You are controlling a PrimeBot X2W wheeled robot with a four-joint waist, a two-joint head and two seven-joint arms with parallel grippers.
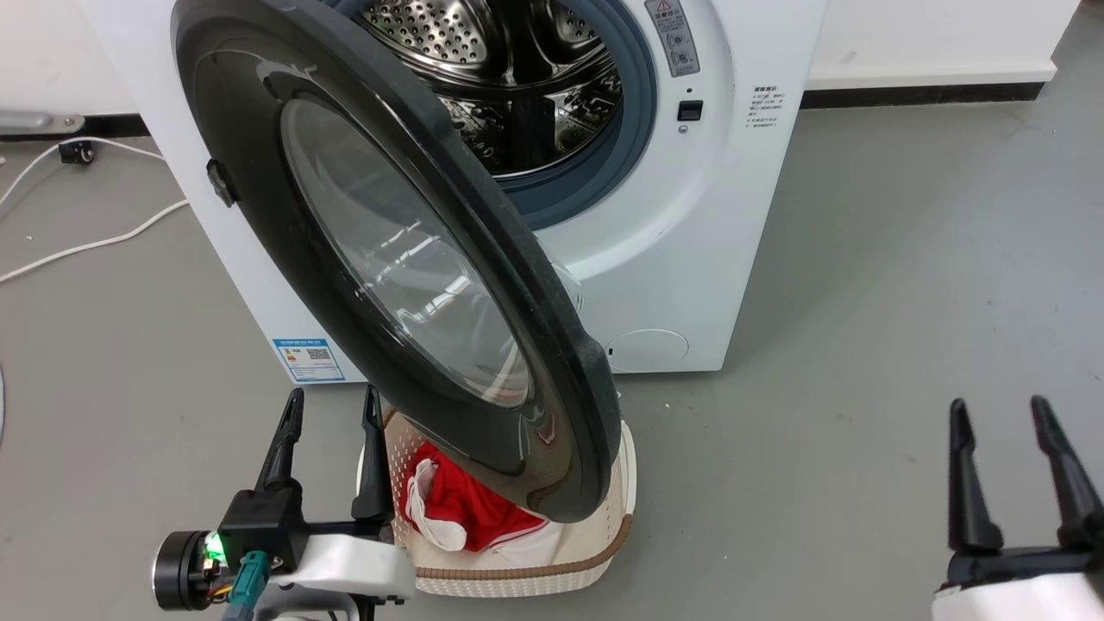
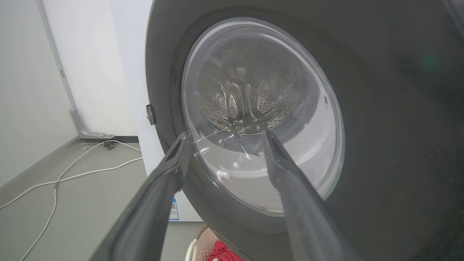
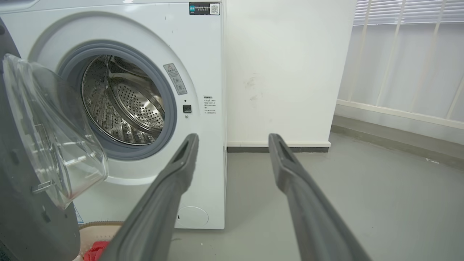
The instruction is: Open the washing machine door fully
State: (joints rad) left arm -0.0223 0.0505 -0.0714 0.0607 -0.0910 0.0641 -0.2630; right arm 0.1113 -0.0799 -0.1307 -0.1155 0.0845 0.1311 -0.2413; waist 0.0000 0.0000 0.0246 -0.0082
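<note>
Door [image 1: 405,285] is hanging about half open, centre frame — more swing needed; left gripper [image 1: 334,392] and right gripper [image 1: 996,403] spread, holding nothing.

Bright, even light; wide-angle edge distortion

The washing machine door [image 1: 565,362] is a large, round, glossy black ring set around a clear glass bowl [image 1: 405,259]. It stands swung well out from the white machine [image 1: 690,259], attached along the robot's left side, and leaves the steel drum opening [image 1: 517,78] uncovered. In the right wrist view the bowl bulges from the door's inner face toward the drum opening.
</note>
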